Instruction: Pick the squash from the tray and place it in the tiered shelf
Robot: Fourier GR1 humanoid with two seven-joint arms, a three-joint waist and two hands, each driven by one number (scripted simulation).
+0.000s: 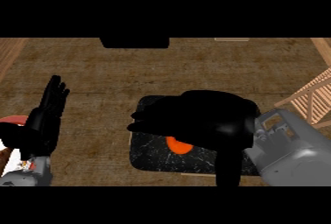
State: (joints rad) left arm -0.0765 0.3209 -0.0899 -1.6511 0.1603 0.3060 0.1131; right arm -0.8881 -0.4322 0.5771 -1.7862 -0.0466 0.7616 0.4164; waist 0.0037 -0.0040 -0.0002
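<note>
Squash [177, 145]: on tray [150, 153], mostly hidden under right hand; axis not discernible.
Right hand [197, 118]: over squash; finger state cannot be told.
Left hand [47, 114]: at left edge, fingers straight, upright.
Shelf [313, 97]: right edge.

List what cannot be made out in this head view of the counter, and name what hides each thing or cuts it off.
- Squash: only an orange patch shows; the right hand covers the rest.
- Grasp: whether the fingers touch the squash is hidden beneath the hand.
- Tray: its middle and right part lie under the hand and forearm.
- Tiered shelf: cut off by the right edge.
- Red object: behind the left hand, cut off by the left edge.
</note>
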